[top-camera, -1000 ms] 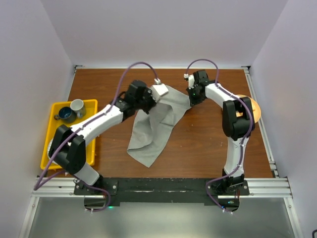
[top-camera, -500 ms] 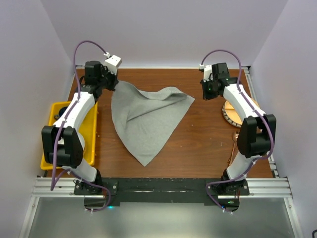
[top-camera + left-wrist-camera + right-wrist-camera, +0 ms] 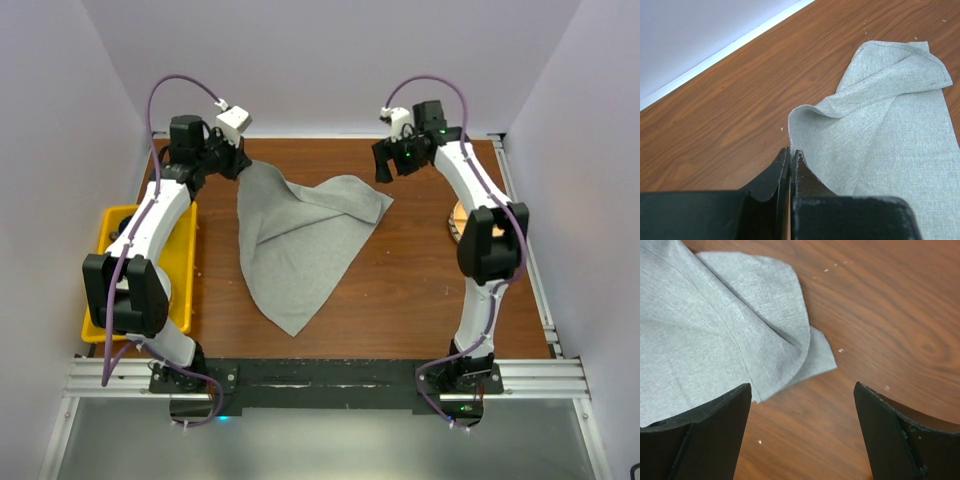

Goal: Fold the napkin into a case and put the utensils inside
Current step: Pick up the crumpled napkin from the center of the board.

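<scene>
Napkin (image 3: 300,245), one piece, plain light-grey cloth. By its look it is thin, soft, limp and light; it drapes and creases freely, will not keep a shape unless pressed flat, and will probably slide a little on smooth wood. It lies opened out on the middle of the desk (image 3: 420,290), the far half rumpled and the near corner pointing toward the arm bases, not yet folded into a case. The far-left corner is raised off the wood and pinched between the pressed-together fingers of the left tool (image 3: 238,165), and a ridge runs from it across the cloth. The far-right corner is doubled over on itself and lies flat under the right tool (image 3: 385,170), whose jaws stand spread wide with nothing held; in the wrist view the corner lies just ahead of the gap. Handling, as judged: take it by corners or hems with a thin pinch low to the wood, and draw the far corners apart to clear slack before folding. A mid-cloth grasp would bunch it, and the doubled corner may give two layers. Utensils: not made out. Also present: yellow tray (image 3: 185,290) at the desk's left edge.
</scene>
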Robot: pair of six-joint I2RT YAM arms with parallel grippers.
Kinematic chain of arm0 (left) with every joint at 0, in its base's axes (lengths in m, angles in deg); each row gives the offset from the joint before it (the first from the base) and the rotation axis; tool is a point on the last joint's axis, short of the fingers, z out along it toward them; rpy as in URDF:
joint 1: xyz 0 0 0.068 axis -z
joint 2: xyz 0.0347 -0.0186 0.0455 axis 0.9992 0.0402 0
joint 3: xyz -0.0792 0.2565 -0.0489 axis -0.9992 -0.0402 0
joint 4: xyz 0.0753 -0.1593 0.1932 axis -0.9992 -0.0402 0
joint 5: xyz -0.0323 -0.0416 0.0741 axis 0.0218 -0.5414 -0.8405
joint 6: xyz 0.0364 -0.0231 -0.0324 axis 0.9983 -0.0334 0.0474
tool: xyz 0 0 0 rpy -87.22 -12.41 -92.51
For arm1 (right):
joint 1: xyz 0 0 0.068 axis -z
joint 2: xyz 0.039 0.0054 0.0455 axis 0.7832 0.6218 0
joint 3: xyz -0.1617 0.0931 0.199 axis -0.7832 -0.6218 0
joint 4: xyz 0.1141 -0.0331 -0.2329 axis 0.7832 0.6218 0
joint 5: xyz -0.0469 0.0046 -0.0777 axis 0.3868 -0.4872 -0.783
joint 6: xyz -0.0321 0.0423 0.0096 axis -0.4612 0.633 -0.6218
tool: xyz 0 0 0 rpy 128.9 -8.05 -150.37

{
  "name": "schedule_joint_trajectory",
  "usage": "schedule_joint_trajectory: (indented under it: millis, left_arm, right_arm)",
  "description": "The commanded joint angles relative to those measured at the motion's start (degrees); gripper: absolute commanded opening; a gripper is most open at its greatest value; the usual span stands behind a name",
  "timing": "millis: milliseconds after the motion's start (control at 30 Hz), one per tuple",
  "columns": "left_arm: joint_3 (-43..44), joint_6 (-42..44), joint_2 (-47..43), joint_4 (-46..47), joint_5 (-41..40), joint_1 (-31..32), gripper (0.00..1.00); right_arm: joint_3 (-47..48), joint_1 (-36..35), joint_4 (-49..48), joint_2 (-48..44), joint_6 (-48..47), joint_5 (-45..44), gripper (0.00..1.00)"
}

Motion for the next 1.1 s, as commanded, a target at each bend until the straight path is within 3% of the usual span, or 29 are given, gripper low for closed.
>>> schedule_joint_trajectory:
  millis: [0, 167, 333, 500, 667, 800, 833, 900, 1067]
  left_arm:
    - [-0.7, -0.8, -0.9, 0.5, 2.0, -0.2, 0.0]
    - [-1.3, -1.9, -0.3, 1.7, 2.7, -0.2, 0.0]
    - [-1.6, -2.1, 0.4, 1.5, 3.3, -0.2, 0.0]
    - [-2.5, -2.7, -0.2, 2.1, 3.3, -0.2, 0.0]
    - [-2.8, -3.3, -0.5, 2.2, 3.1, -0.2, 0.0]
    - [-3.0, -3.3, -1.0, 2.0, 3.0, -0.2, 0.0]
    - [-3.1, -3.3, -1.0, 2.1, 3.0, -0.2, 0.0]
    - [-3.2, -3.3, -1.4, 2.0, 3.0, -0.3, 0.0]
    - [-3.3, -3.5, -3.6, 0.2, 4.2, -1.9, 0.0]
  right_arm:
    - [1.4, -1.4, 8.9, 4.3, 1.1, 4.3, 0.87]
    - [-9.2, -1.4, 0.0, 1.7, 11.1, 5.6, 0.85]
    - [-10.5, -1.5, -0.1, 4.4, 15.8, 8.0, 0.81]
    - [-11.0, -1.6, -1.3, 5.9, 19.3, 11.3, 0.66]
    - [-10.4, -1.5, -2.2, 8.9, 22.1, 13.8, 0.59]
    - [-10.3, -1.4, -3.3, 8.8, 23.2, 14.5, 0.41]
    - [-10.1, -1.4, -3.5, 8.7, 23.3, 14.6, 0.24]
    - [-9.6, -1.0, -3.4, 7.8, 23.3, 15.5, 0.03]
    - [-9.6, -0.1, -3.6, 1.1, 22.1, 17.2, 0.0]
